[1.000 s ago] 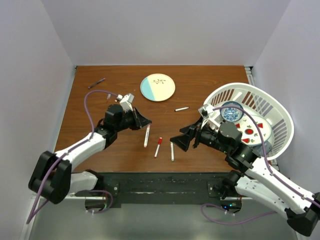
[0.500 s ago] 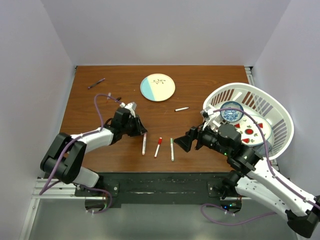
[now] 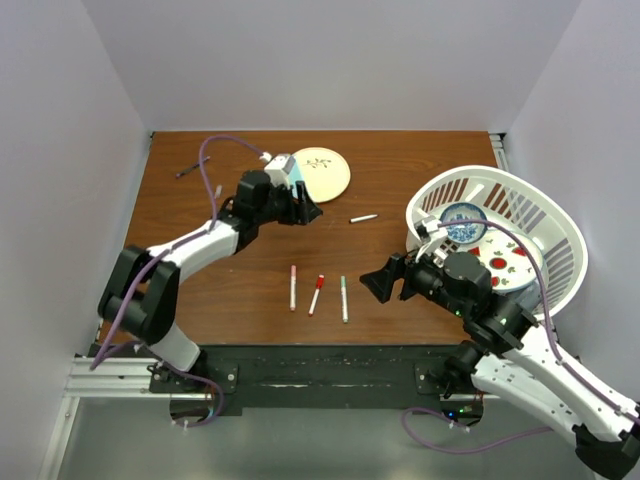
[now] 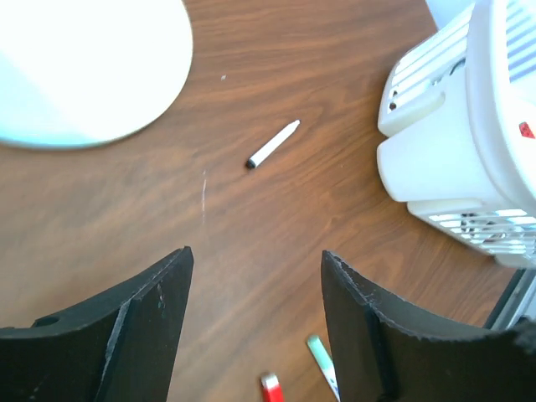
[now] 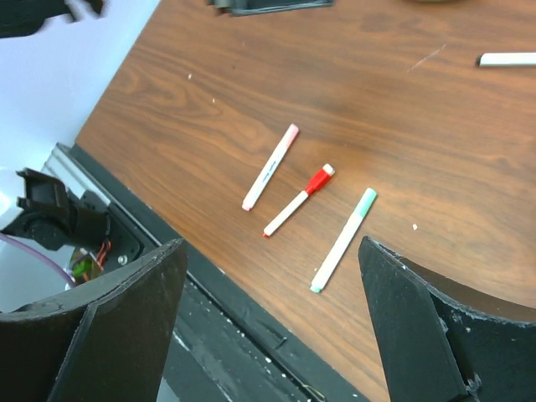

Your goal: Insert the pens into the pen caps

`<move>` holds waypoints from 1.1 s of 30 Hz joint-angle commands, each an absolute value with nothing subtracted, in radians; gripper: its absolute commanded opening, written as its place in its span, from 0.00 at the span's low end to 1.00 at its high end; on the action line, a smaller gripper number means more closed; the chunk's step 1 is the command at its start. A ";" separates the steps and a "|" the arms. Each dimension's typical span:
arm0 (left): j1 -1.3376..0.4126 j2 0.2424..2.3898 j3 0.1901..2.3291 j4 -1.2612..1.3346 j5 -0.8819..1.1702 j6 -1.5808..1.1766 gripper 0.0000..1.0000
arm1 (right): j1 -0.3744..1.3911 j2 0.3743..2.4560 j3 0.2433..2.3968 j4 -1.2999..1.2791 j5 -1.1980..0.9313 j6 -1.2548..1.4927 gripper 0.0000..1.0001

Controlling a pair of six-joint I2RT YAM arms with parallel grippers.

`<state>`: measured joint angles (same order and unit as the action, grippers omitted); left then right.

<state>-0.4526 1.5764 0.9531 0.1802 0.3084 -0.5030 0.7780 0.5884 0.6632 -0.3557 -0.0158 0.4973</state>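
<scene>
Three white pens lie side by side near the table's front: one with a pink cap (image 3: 292,287) (image 5: 270,167), one with a red cap (image 3: 316,294) (image 5: 299,201), one with a green cap (image 3: 344,298) (image 5: 343,239). A white pen with a dark tip (image 3: 364,217) (image 4: 272,145) lies alone mid-table. A dark purple pen (image 3: 193,167) lies at the far left. My left gripper (image 3: 308,212) (image 4: 255,260) hovers open and holds nothing, beside the plate and left of the lone pen. My right gripper (image 3: 372,283) (image 5: 270,247) is open and holds nothing, just right of the three pens.
A round white and pale blue plate (image 3: 318,173) (image 4: 84,67) sits at the back centre. A white slatted basket (image 3: 500,190) (image 4: 469,126) holding dishes stands at the right edge. The black rail (image 5: 209,310) runs along the table's front edge.
My left gripper opened, left the pink-capped pen on the table and swung back toward the plate. My right gripper drew back slightly to the right.
</scene>
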 commanded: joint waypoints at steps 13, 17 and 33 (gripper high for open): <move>-0.595 2.095 1.526 0.144 0.385 -0.178 0.61 | 0.776 0.468 0.828 -0.488 0.137 0.400 0.86; -0.607 2.172 1.591 0.121 0.365 -0.152 0.60 | 0.776 0.437 0.836 -0.506 0.149 0.400 0.85; -0.629 2.299 1.678 0.046 0.318 -0.083 0.54 | 0.778 0.370 0.857 -0.541 0.195 0.416 0.85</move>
